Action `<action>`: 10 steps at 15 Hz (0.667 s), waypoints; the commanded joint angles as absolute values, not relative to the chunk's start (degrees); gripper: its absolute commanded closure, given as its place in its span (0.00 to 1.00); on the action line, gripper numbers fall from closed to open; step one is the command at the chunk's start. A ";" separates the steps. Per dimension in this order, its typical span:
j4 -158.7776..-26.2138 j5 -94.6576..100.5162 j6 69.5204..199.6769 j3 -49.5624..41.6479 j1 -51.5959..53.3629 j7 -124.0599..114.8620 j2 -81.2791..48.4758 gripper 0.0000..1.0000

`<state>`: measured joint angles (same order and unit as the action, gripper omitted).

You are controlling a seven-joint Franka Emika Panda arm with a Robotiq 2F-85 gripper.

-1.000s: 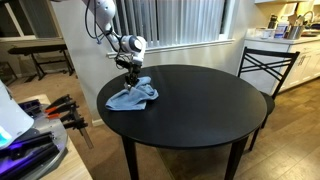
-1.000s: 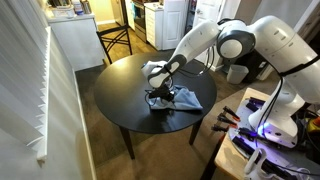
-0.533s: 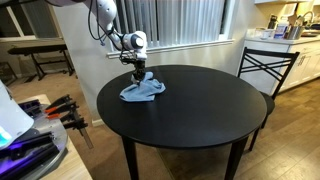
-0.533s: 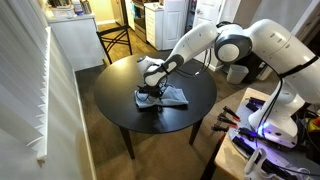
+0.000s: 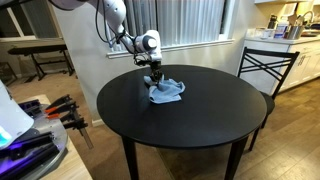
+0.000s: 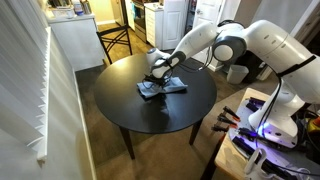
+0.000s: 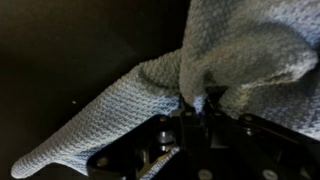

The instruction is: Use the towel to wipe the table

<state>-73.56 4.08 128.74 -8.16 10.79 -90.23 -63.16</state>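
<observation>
A light blue towel (image 5: pixel 166 91) lies crumpled on the round black table (image 5: pixel 190 120), near its middle. It shows in both exterior views (image 6: pixel 163 87). My gripper (image 5: pixel 155 81) points down onto the towel and is shut on a fold of it. In the wrist view the towel (image 7: pixel 240 50) fills the upper right, bunched up between my fingers (image 7: pixel 197 102). The rest of the towel trails on the black tabletop (image 7: pixel 70 50).
A black chair (image 5: pixel 265 65) stands at the table's side. Window blinds (image 5: pixel 180 22) hang close behind the table. A bench with tools (image 5: pixel 60 112) sits beside the table. A counter (image 6: pixel 75 45) is near the table.
My gripper has dragged the towel across the tabletop, from the edge by the tool bench toward the middle. The grip on the towel has held.
</observation>
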 commanded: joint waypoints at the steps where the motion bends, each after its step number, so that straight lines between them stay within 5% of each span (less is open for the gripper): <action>1: -77.70 1.42 130.91 -7.36 7.63 -89.10 -60.46 0.85; 2: -78.23 0.86 130.48 -7.13 6.99 -88.86 -59.92 0.65; 10: -89.98 -4.24 131.20 -5.70 5.68 -89.29 -49.35 0.16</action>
<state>-81.19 -1.47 130.03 -7.09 6.74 -90.18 -56.54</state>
